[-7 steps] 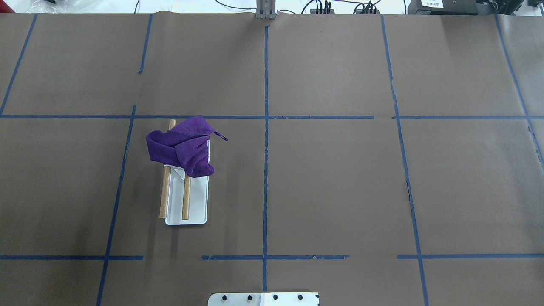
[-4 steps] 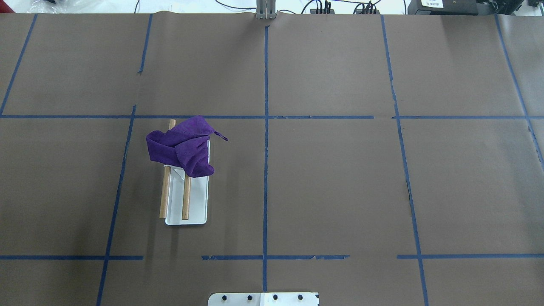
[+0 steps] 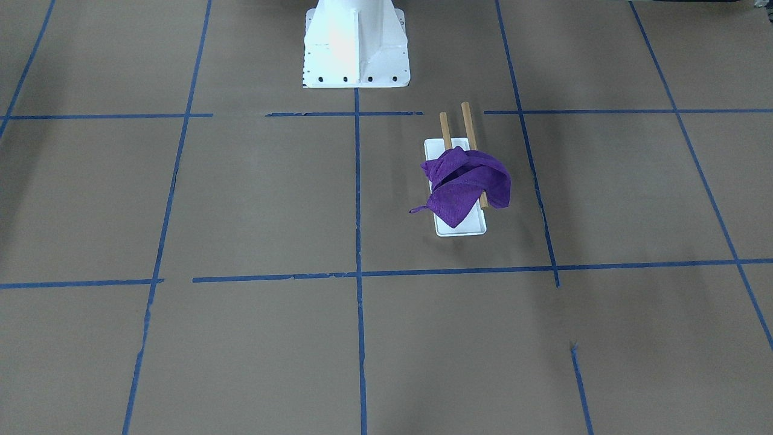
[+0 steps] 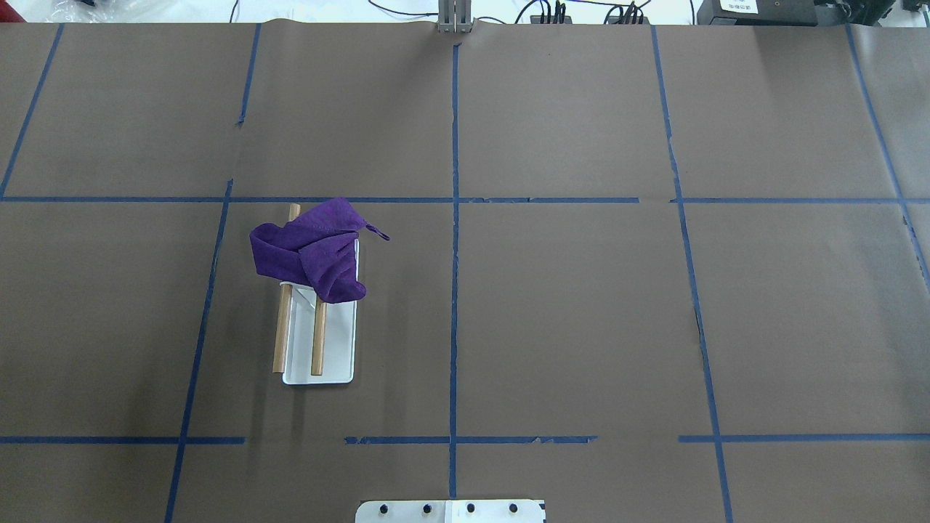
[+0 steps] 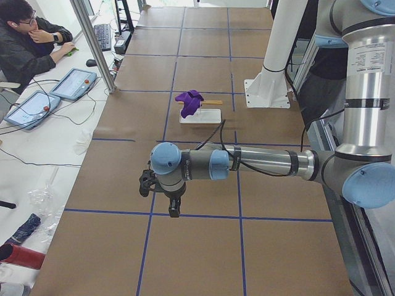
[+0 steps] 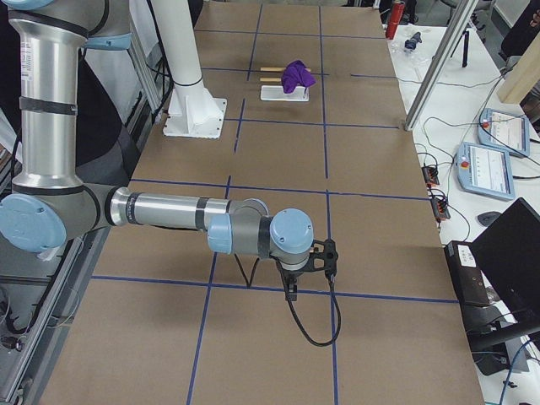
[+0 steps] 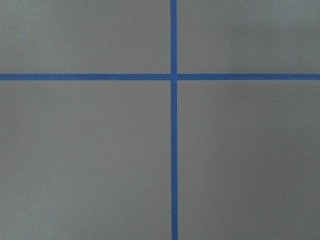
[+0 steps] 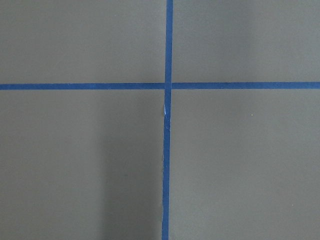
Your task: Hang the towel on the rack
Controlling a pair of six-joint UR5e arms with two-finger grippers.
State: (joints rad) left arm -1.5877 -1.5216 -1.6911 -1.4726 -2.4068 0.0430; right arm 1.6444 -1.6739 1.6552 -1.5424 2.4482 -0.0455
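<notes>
Already the towel (image 4: 312, 250) lies bunched across both rods at the far end of the rack (image 4: 338, 341). The left gripper (image 5: 174, 209) and right gripper (image 6: 291, 291) hang well apart from it; whether their jaws are parted, I cannot tell

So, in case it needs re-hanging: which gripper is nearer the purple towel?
Left. The left gripper hangs over the table end nearer the towel; the right gripper hangs over the opposite end.
</notes>
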